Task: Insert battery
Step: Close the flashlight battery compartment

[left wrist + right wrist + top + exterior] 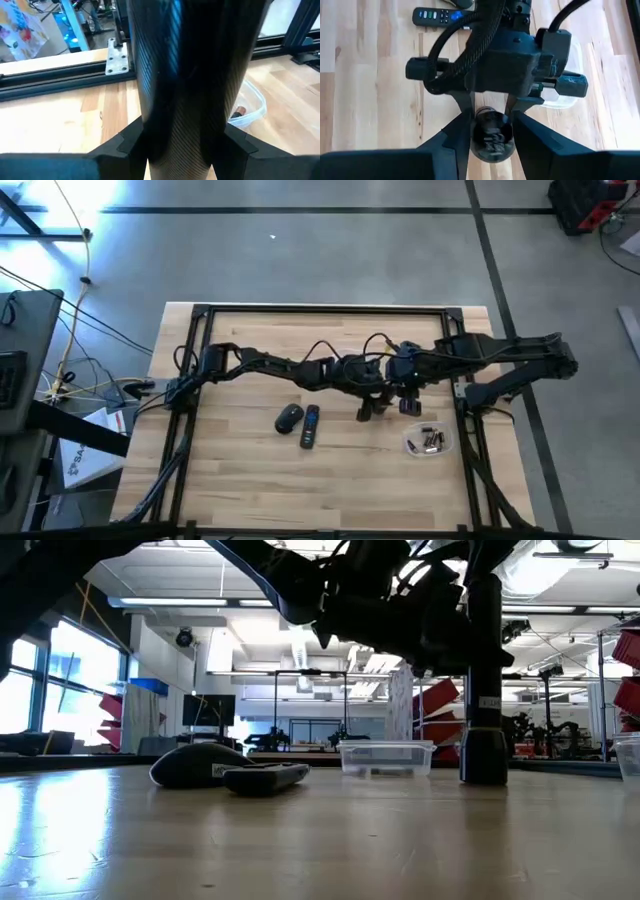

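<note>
Flashlight upright right of remote: stiff, slick cylinder, light; right gripper pinches top, left gripper pinches body.

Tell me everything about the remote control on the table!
The remote control is a slim dark stick lying flat on the pale wooden table. Its buttons face up: a row of small coloured ones and a bright blue patch near one end. It looks like plastic. A rounded dark mouse lies right beside it, maybe touching. No gripper holds it; both arms are off to one side.
</note>
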`<state>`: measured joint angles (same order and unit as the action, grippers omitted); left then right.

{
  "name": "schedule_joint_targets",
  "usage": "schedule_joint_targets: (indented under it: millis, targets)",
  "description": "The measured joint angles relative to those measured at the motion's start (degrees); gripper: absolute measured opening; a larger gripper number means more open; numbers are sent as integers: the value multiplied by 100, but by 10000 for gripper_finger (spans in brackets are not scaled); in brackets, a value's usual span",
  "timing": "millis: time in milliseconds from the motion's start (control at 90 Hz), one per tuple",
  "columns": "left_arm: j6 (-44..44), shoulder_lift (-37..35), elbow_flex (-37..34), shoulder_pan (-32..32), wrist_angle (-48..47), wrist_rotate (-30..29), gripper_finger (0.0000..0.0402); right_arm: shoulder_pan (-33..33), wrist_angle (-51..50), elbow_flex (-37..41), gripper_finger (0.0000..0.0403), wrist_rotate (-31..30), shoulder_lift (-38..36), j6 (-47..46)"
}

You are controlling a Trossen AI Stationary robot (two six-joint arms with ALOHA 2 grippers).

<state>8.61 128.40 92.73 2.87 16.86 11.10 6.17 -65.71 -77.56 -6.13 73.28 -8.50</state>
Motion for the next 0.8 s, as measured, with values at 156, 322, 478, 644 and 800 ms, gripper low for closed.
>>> schedule_joint_targets:
  millis: [156,322,478,644,800]
  targets:
    - [10,0,0,-7,48,-198,146,-1,-51,-194,112,24,0,99]
    - [104,0,-56,-11,200,-315,146,-1,-366,-633,112,-348,0,149]
    - [112,0,-109,-24,261,-346,146,-4,-972,-680,112,-197,0,318]
    - [301,0,-109,-65,264,-426,146,-1,-802,-681,113,41,37,883]
    - [305,0,-109,-87,262,-412,146,-89,-798,-470,113,42,64,1317]
